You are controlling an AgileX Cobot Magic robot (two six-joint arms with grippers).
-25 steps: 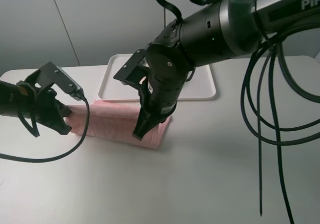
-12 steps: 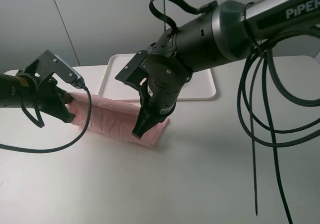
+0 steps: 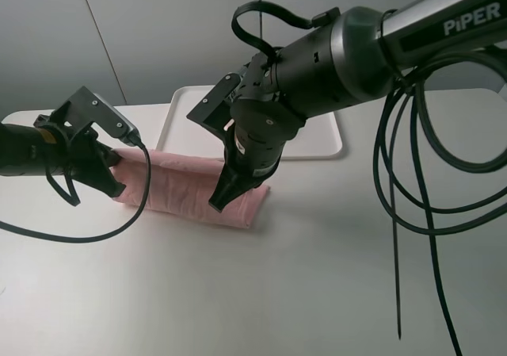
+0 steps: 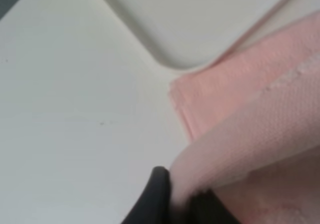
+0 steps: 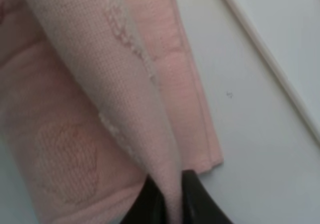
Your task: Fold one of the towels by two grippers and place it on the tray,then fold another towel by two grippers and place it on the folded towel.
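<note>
Pink towel (image 3: pixel 178 185) is lying just beside the tray (image 3: pixel 321 146), you're clamping its lifted edge with left gripper (image 3: pixel 116 183) and right gripper (image 3: pixel 219 202), so be carrying both ends across level; hems probably lining up, view's blurry.

The pink towel (image 3: pixel 178 188) lay folded into a long strip just in front of the flat white tray (image 3: pixel 187 126). The left gripper (image 3: pixel 112 183) pinched one end's upper layer, the right gripper (image 3: pixel 219 200) the other, both clamped tight.
</note>
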